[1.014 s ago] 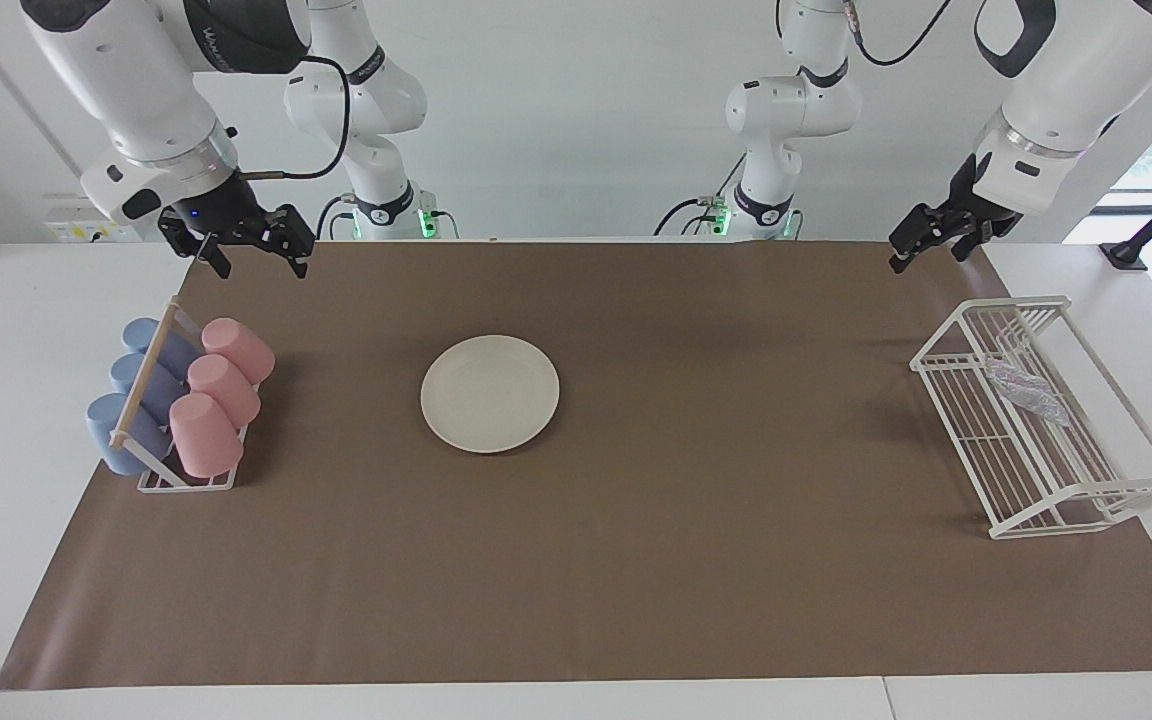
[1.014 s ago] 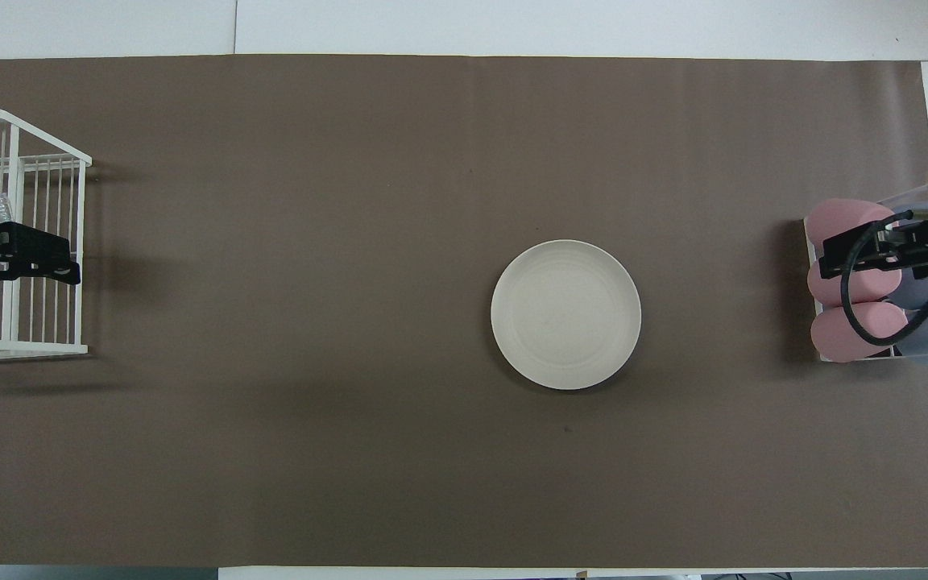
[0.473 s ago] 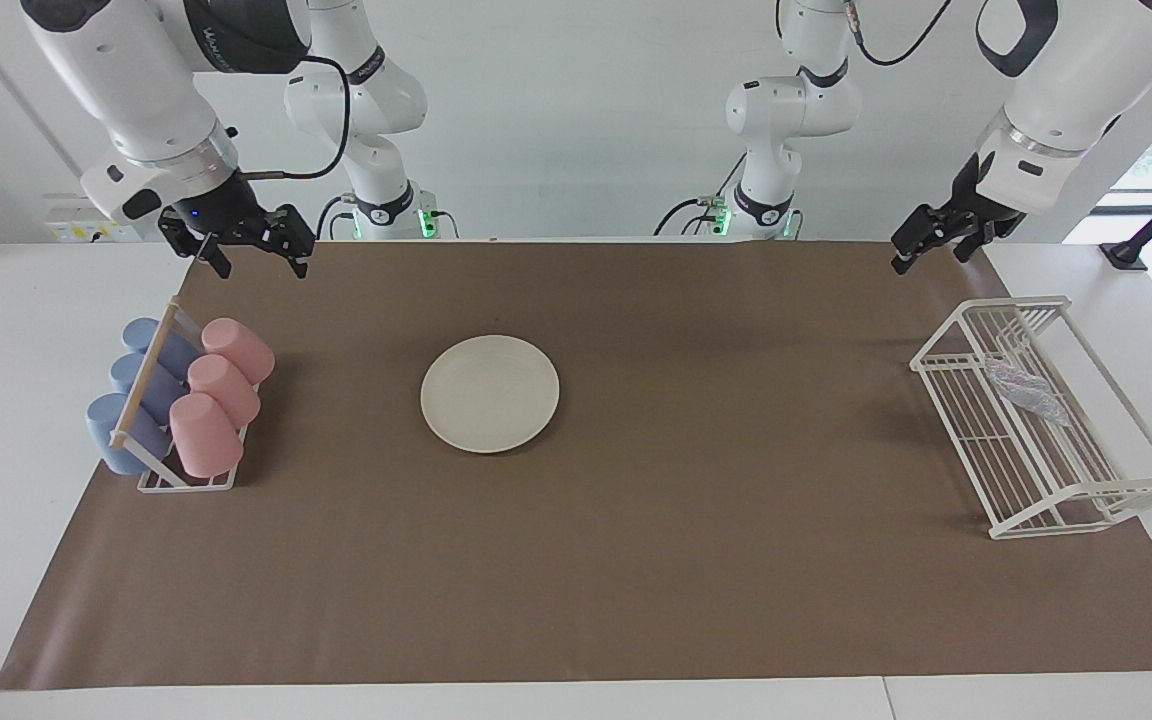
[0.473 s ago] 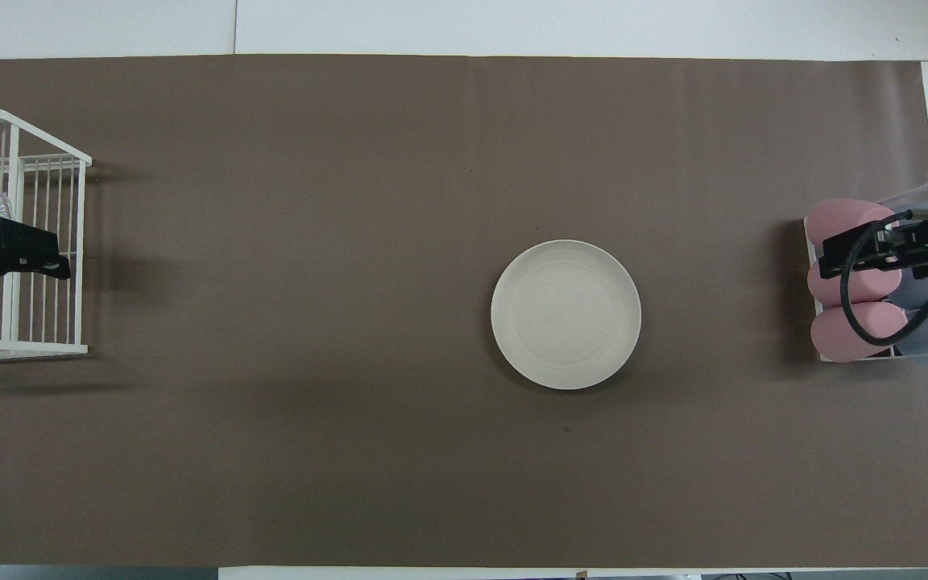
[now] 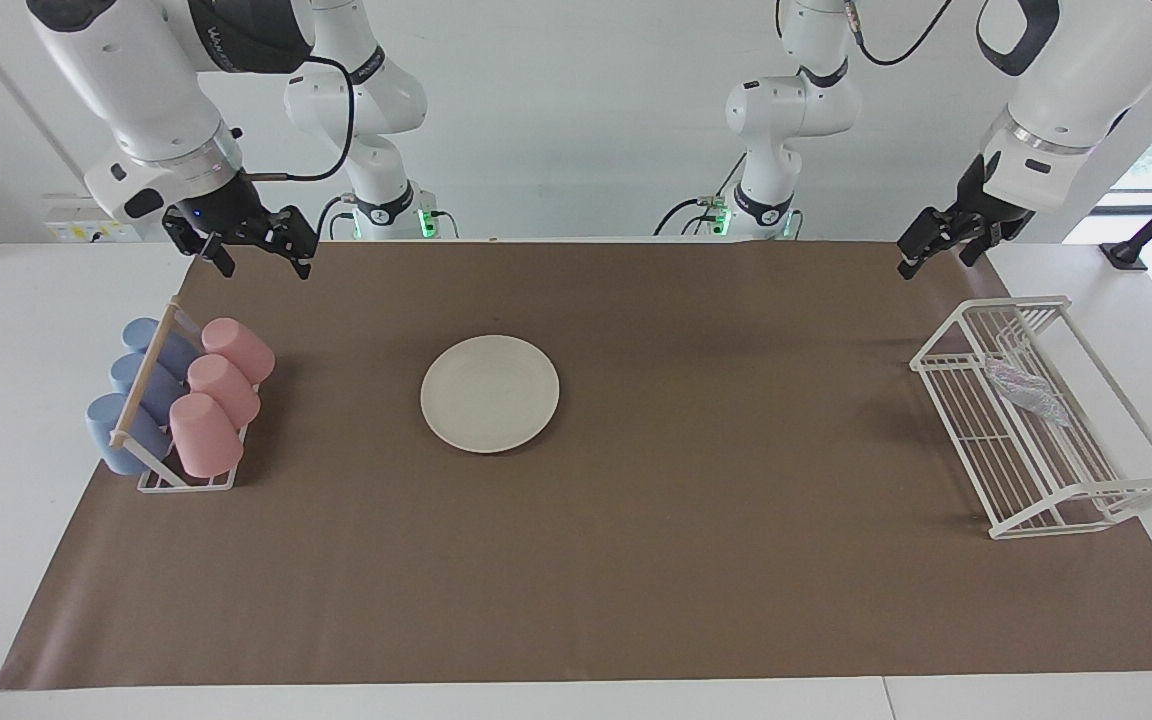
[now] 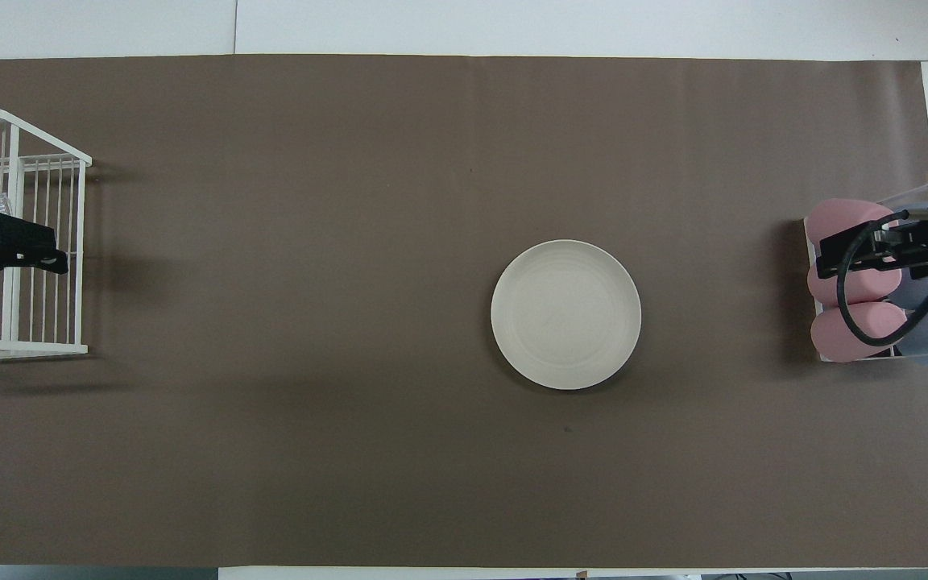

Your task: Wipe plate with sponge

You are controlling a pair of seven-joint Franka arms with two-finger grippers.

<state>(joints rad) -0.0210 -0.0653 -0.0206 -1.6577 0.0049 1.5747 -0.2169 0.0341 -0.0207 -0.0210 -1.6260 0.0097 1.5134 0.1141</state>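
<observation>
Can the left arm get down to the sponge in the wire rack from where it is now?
Probably yes: the left gripper is open, up near the white wire rack, whose top is open above the sponge.

This was a robotics lab rather than a kitchen. Two white robot arms [image 5: 786, 110] were bolted at the edge of a white table [image 5: 26, 330] against bare white walls, cables trailing from them. A brown paper sheet [image 5: 636, 560] covered the table, with household dishware staged on it below each tool.
</observation>
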